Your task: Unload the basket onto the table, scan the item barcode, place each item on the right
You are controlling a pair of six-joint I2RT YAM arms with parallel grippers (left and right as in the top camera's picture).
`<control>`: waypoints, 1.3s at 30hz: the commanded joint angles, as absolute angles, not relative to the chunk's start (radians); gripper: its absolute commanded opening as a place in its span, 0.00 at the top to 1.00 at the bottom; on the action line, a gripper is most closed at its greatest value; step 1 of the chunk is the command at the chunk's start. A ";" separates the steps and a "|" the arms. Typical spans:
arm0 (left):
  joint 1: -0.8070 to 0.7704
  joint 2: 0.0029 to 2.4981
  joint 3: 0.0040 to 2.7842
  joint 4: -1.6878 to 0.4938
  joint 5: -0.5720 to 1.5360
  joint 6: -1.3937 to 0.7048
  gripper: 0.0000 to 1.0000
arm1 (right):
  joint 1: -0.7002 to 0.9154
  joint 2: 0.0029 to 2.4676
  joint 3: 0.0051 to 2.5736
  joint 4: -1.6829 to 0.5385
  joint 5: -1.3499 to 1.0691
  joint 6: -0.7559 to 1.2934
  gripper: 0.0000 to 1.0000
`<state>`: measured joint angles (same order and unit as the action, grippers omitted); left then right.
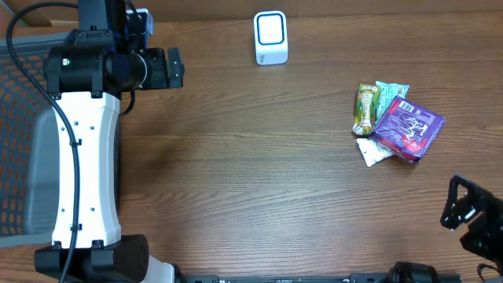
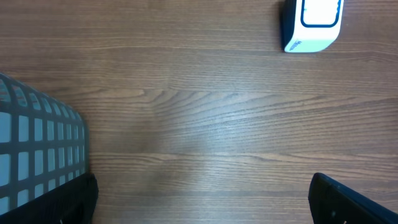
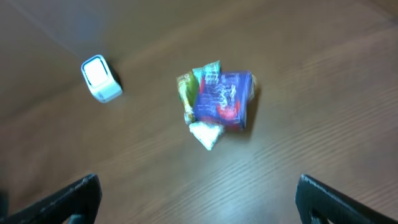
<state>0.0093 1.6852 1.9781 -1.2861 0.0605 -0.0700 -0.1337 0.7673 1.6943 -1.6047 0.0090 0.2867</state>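
Although the wooden table (image 1: 259, 173) is broad, little lies on it. Both arms hang clear of everything, the left gripper (image 1: 174, 67) at the far left and the right gripper (image 3: 199, 202) at the near right. Each has its jaws spread wide and holds nothing.

The task's goods are bunched in a small heap at the right side. A purple packet (image 1: 407, 127) lies tilted on top, well apart from the white scanner (image 1: 271, 38) at the far edge. Beside it lies a green bar (image 1: 365, 108), and a teal packet (image 1: 391, 91) and a white sachet (image 1: 372, 151) peek from under it.

These look like light, soft foil wrappers, slippery and quick to crumple or slide under a pinch. The purple packet seems the easiest to take, gripped across a free edge so its faces stay uncovered. I cannot tell where its barcode sits.
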 commanded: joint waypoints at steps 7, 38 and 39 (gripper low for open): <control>0.013 1.687 1.984 -1.282 0.068 -0.048 0.00 | 0.070 0.482 1.116 -0.983 0.096 0.257 0.00; 0.013 1.687 1.984 -1.282 0.068 -0.048 0.01 | 0.199 0.003 0.008 -0.077 0.062 0.193 0.00; 0.013 1.687 1.984 -1.282 0.068 -0.048 0.00 | 0.199 0.003 0.008 -0.077 0.062 0.193 0.00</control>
<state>0.0093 1.6852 1.9778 -1.2861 0.0643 -0.0700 0.1879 0.0128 0.0185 -0.0803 0.0818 0.2047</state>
